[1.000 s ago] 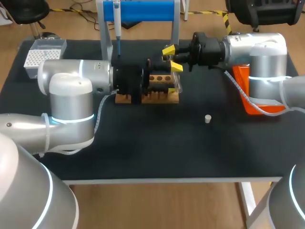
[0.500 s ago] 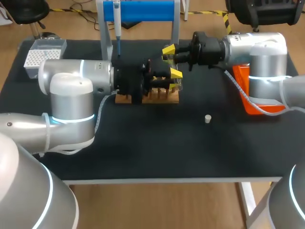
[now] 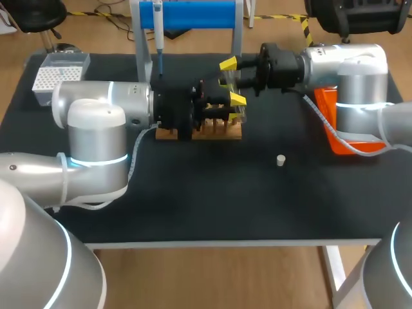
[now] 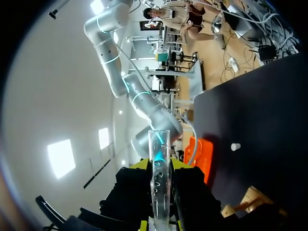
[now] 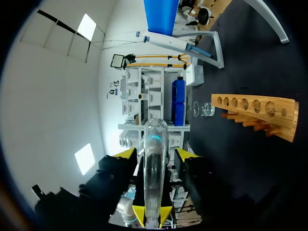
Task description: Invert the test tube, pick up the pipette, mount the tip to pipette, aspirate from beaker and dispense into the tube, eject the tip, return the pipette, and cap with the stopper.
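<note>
Head view: tube [image 3: 241, 112] sits over the rack [image 3: 219, 132], between left gripper [image 3: 230, 108] and right gripper [image 3: 230, 78]. Left wrist: left gripper [image 4: 159, 164] clamps the tube [image 4: 159, 183], mouth beyond its tips. Right wrist: right gripper's fingers [image 5: 185, 154] flank it, not touching; round end ahead.

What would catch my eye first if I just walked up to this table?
Two yellow-tipped claws face each other nose to nose above the wooden rack at the back middle of the table. A clear test tube sits between them, pinched in the left claw, while the right claw stands open around it.
</note>
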